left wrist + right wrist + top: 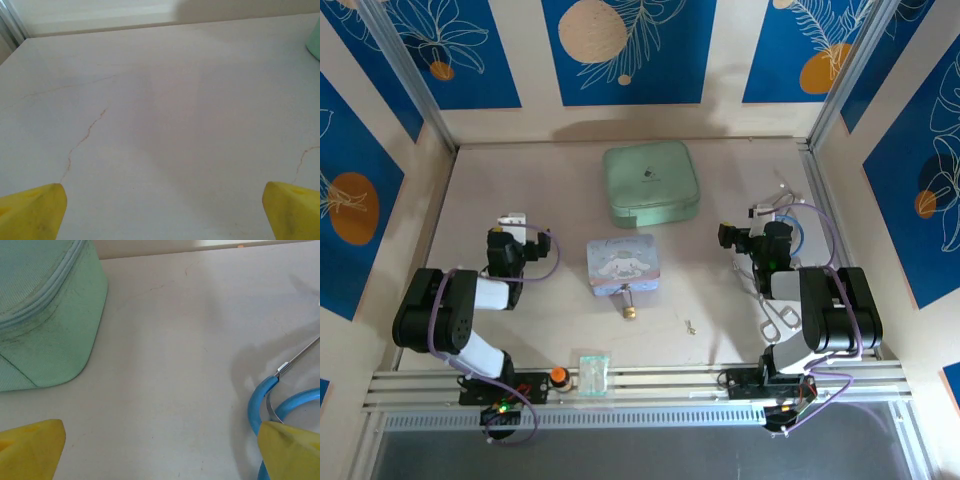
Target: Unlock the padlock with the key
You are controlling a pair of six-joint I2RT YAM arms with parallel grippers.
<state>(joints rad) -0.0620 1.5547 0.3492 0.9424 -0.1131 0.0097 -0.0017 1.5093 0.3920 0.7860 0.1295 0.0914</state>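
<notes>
The tiny brass padlock (629, 308) lies on the table just in front of the lilac cartoon tin (623, 265), its thin shackle pointing toward the tin. The small pale key (689, 325) lies to the right of it, apart from it. My left gripper (512, 222) rests at the table's left, well left of the tin; its yellow fingertips (35, 210) stand wide apart over bare table. My right gripper (760, 215) sits at the table's right, also open, with its yellow fingertips (32, 445) spread and nothing between them.
A mint green zip case (650, 183) lies at the back centre, its corner (45, 315) in the right wrist view. A blue cable loop (270, 405) lies by the right gripper. Silver scissors (780, 318) lie beside the right arm. A small clear packet (593, 371) and an orange knob (558, 376) sit on the front rail.
</notes>
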